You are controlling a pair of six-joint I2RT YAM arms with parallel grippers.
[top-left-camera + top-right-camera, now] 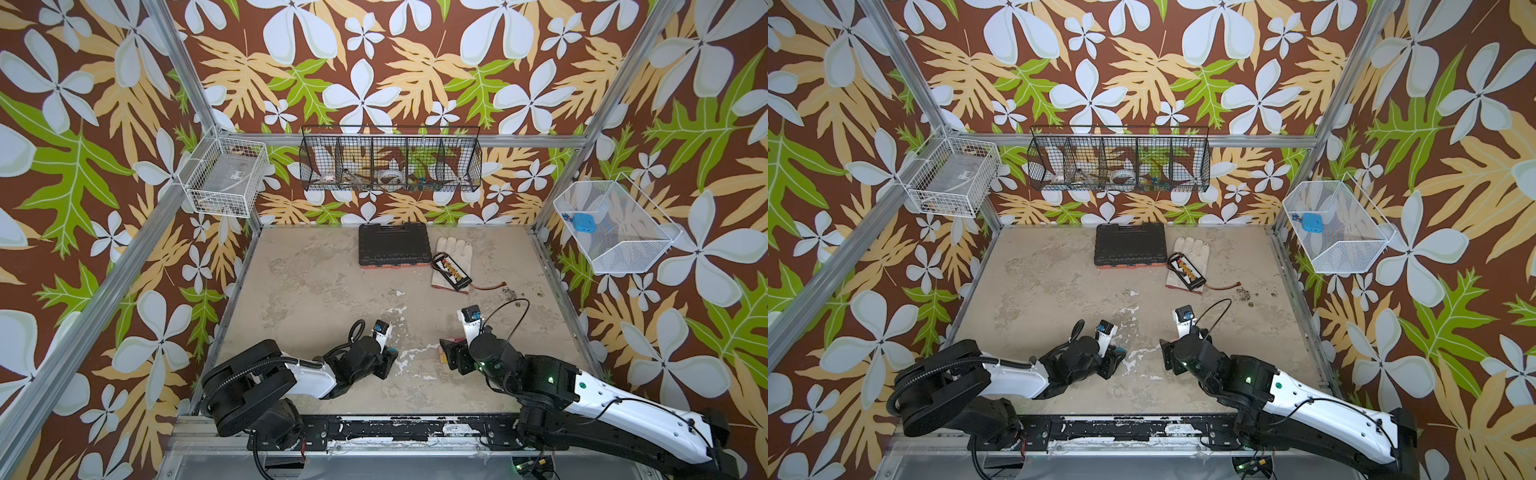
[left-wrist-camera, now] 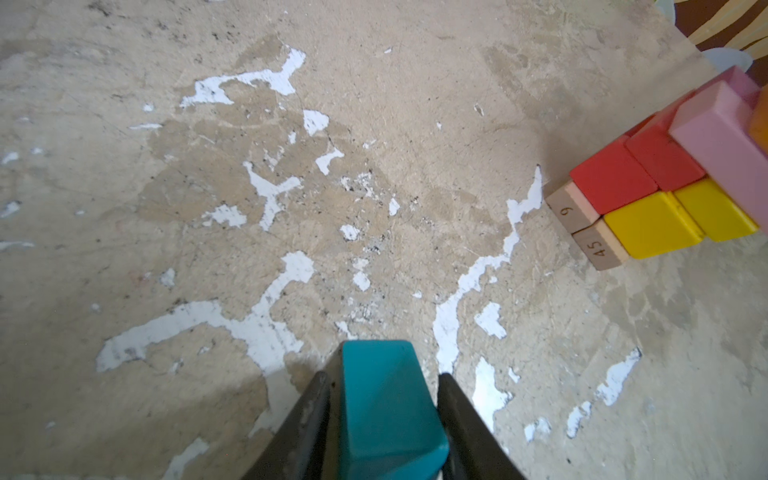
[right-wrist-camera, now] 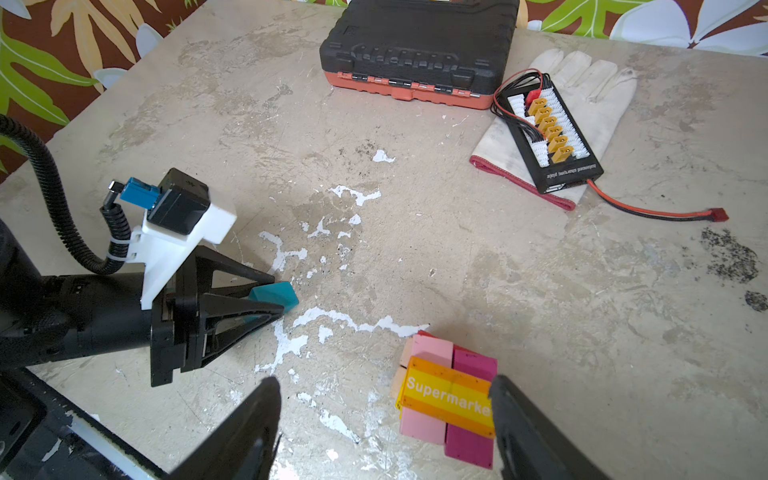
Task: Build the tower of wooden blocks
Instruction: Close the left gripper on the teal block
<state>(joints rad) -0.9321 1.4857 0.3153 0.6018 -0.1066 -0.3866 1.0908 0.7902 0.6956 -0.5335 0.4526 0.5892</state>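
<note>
Blocks make up a squat wood block tower (image 3: 449,395) near the front of the bench (image 3: 457,249), on the right arm's side. Two numbered tan planks lie at the bottom with yellow and red pieces on them and pink and magenta above. An orange-and-yellow plank (image 3: 446,392) lettered "Supermarket" lies crosswise on top. From where I stand, the layers look crossed so that each ties together the one beneath.

The left end effector (image 2: 382,376) lies low over the bench, closing on a teal block (image 2: 386,407) with one finger on each side. I take that grip to leave the block's underside free for setting down. The teal block is well apart from the tower, across a patch of flaked paint.

The right end effector (image 3: 384,381) hangs over the tower with its jaws spread wide and nothing in them. One finger is just beside the top plank's end, the other well clear. I'd guess it waits there to steady the stack.
</note>
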